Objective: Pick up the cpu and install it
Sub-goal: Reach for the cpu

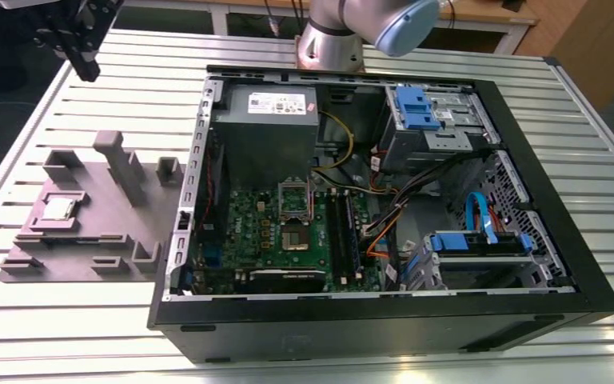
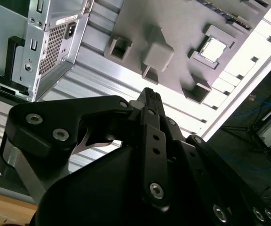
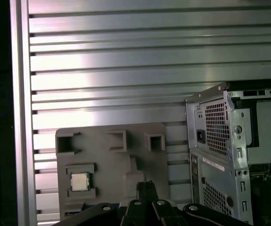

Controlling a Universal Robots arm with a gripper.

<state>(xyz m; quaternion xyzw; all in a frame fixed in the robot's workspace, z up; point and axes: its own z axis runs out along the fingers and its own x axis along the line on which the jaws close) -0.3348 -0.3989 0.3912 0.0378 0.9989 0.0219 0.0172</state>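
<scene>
Cpu (image 1: 57,209) is lying flat in a square recess of the grey holder (image 1: 105,240), near the slatted table's (image 1: 9,144) edge at the exterior view's left. The gripper (image 1: 86,70) is hovering over the table's far corner on that side, well apart from the cpu, its fingers pressed together and gripping nothing. The open computer case (image 1: 392,320) is sitting to the exterior view's right.
</scene>
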